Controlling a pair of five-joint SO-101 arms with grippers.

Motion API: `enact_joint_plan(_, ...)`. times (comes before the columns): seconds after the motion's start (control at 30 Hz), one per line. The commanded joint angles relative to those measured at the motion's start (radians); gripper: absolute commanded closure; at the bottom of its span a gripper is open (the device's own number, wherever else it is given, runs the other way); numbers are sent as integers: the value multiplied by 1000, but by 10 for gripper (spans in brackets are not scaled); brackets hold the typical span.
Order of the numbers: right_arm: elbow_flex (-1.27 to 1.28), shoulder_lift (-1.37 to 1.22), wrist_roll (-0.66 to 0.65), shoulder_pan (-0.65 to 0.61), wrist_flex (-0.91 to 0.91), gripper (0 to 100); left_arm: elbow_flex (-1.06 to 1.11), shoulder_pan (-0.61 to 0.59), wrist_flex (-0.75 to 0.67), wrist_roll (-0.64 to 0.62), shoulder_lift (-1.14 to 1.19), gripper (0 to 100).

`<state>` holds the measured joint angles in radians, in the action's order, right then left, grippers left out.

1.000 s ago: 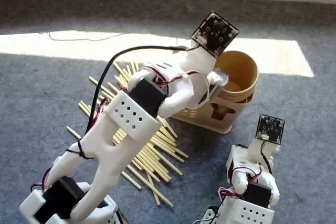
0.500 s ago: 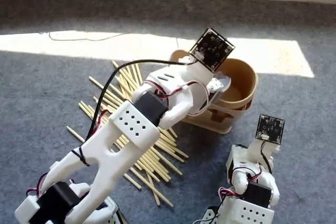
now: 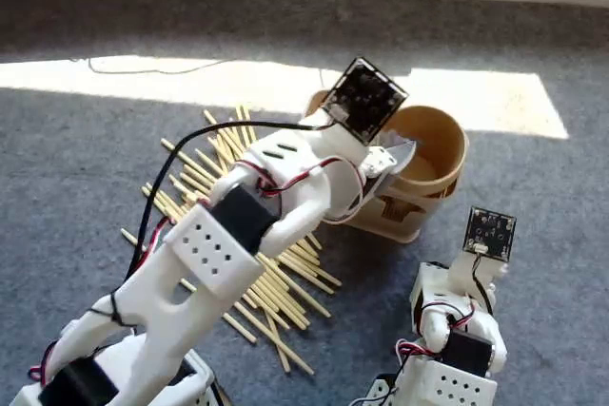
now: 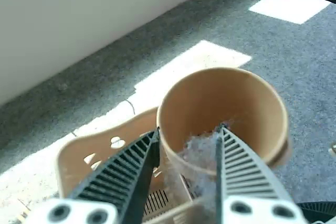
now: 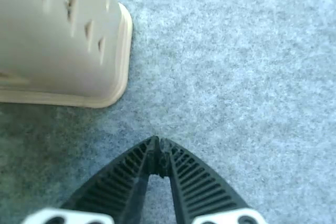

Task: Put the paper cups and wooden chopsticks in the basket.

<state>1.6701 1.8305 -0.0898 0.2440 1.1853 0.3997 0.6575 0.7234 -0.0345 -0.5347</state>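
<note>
The left arm's fingers (image 4: 131, 169) now sit spread apart at the paper cup's near rim, one tip against the outside of the wall and the other just over the opening, gripping nothing. That fits a release: the cup stands upright in the basket (image 4: 89, 156), straight ahead of the fingers, so this part of the task looks done. The basket's pierced wall lies directly beneath and beside the fingers. Behind them, back toward the arm's own base and partly under its white links, the wooden chopsticks (image 3: 285, 273) are scattered in a loose heap on the grey carpeted surface (image 5: 236, 51), none in the basket yet. The arm itself covers much of the heap, which may hamper reaching it. The right arm's fingers (image 5: 181, 174) are pressed together, pointing down at bare carpet with a basket corner just ahead of them.
</note>
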Motion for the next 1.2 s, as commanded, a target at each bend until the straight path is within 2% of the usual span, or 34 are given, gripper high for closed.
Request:
enact_joint_plan(0.0,108,7,5,10,-21,980,31,27,49,-8,-148,829)
enact_joint_plan(0.27,108,7,5,10,-21,980,255,22,46,-8,-415,829)
enact_joint_plan(0.47,108,7,5,10,-21,980,321,19,46,-3,-625,835)
enact_joint_plan(0.6,108,7,5,10,-21,980,323,5,48,-2,-739,886)
enact_joint_plan(0.77,108,7,5,10,-21,980,329,-102,55,-2,-845,893)
enact_joint_plan(1.03,108,7,5,10,-21,980,329,-351,330,-2,-986,895)
enact_joint_plan(1.17,108,7,5,10,-21,980,361,-496,410,-6,-1079,895)
